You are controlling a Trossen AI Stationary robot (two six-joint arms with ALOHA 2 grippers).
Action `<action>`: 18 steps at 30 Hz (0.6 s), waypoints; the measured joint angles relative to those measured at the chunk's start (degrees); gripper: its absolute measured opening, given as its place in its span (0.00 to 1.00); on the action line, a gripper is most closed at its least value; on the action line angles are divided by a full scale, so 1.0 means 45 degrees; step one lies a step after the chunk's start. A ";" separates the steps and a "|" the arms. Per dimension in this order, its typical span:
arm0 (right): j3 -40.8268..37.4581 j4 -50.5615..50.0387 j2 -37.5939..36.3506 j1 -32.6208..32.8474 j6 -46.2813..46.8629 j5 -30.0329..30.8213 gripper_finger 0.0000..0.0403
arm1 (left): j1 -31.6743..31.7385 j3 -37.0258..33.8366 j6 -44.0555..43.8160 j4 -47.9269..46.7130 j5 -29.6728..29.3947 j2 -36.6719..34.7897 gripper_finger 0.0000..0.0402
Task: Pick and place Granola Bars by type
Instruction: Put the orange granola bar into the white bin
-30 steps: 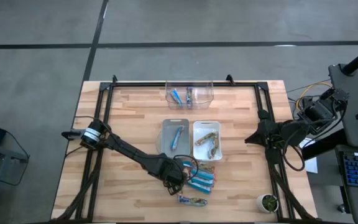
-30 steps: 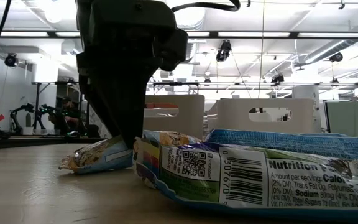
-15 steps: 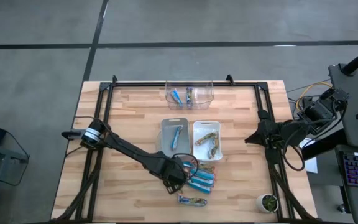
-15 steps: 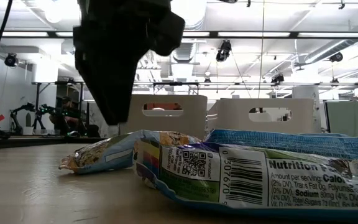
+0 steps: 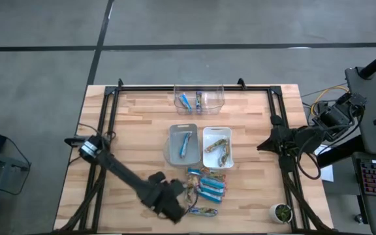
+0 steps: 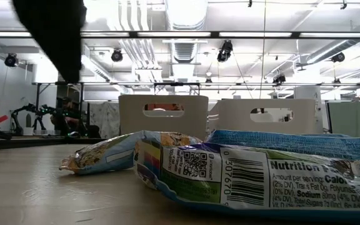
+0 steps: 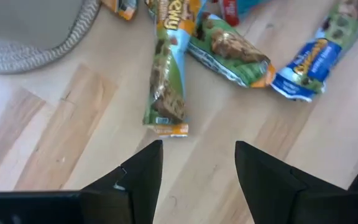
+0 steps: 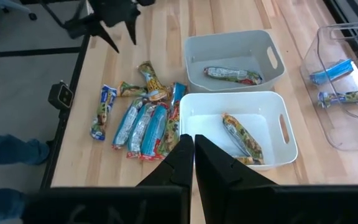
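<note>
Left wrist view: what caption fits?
Open left gripper hovers empty above a green granola bar on the wooden table.

Robotics lab — exposed ceiling ducts (image 6: 180, 47), strip lights, another robot arm (image 6: 27, 112) on far bench.

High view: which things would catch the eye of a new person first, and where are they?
First, the heap of shiny blue and green granola bars on the wood near the table's front edge, just in front of the grey bin and the white bin at the middle. Beside the heap, the left gripper hangs open and empty. The right gripper waits shut at the right edge.
</note>
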 joint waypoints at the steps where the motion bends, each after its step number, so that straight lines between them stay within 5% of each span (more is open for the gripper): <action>1: 0.0000 0.0041 0.0000 0.0000 -0.0023 0.0000 0.02 | -0.0226 -0.0038 -0.0131 0.0009 -0.0400 0.0000 0.45; 9: 0.0000 0.0430 0.0015 0.0000 -0.0028 0.0000 0.02 | -0.1618 -0.1247 -0.2134 0.0376 -0.3945 -0.0010 0.45; 18: 0.0000 0.0846 0.0089 0.0003 -0.0526 -0.0298 0.02 | -0.2030 -0.3066 -0.1544 0.3383 -0.5618 -0.0029 0.45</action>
